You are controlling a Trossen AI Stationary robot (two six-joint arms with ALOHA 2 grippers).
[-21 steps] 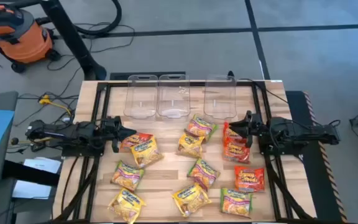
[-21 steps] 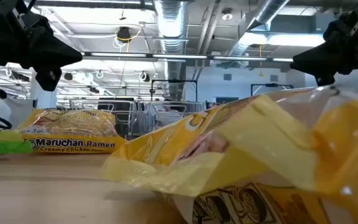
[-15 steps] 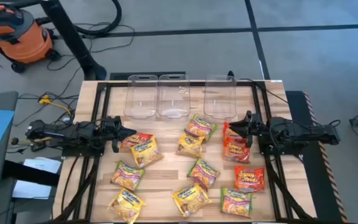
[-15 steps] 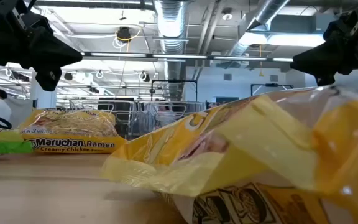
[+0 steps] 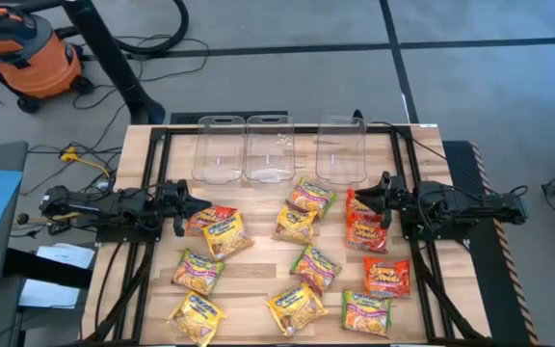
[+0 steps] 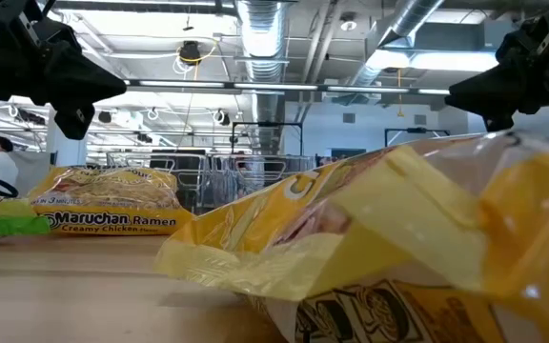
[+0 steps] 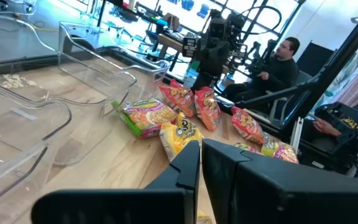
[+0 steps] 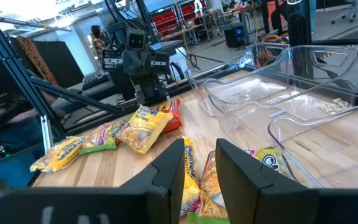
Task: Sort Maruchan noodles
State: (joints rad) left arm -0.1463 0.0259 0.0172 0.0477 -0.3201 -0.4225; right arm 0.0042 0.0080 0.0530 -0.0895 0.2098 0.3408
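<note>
A: Materials first?

B: Pale wooden table (image 5: 258, 253) with visible grain, framed by black rails. Three clear plastic bins (image 5: 266, 146) at 12 o'clock, hard, glossy, round-cornered, side by side; a few pale crumbs in the middle one.

A: And the Maruchan noodles (image 5: 316, 266)?

B: Small square crinkly packets, shiny, lying flat and scattered from the centre towards 6 o'clock, none in a bin. Yellow ones (image 5: 224, 233) mostly towards 8 o'clock, red-orange ones (image 5: 386, 277) at 3 to 4 o'clock, green-with-pink ones (image 5: 312, 196) mixed among them. Some overlapping at the edges.

A: Grippers?

B: Left gripper (image 5: 183, 207) at 9 o'clock, just beside a yellow packet, fingers pressed together on nothing. Right gripper (image 5: 382, 200) at 3 o'clock, over the red-orange stack, fingers (image 8: 166, 174) parted by a narrow gap, nothing between them.

A: Anything in the way?

B: From table height, one rumpled yellow packet (image 6: 398, 238) right at the lens, hiding most of the table. Orange shop vacuum (image 5: 37, 58) on the floor at 10 o'clock, off the table. Seated person (image 7: 278, 65) beyond the far side in the left wrist view.
</note>
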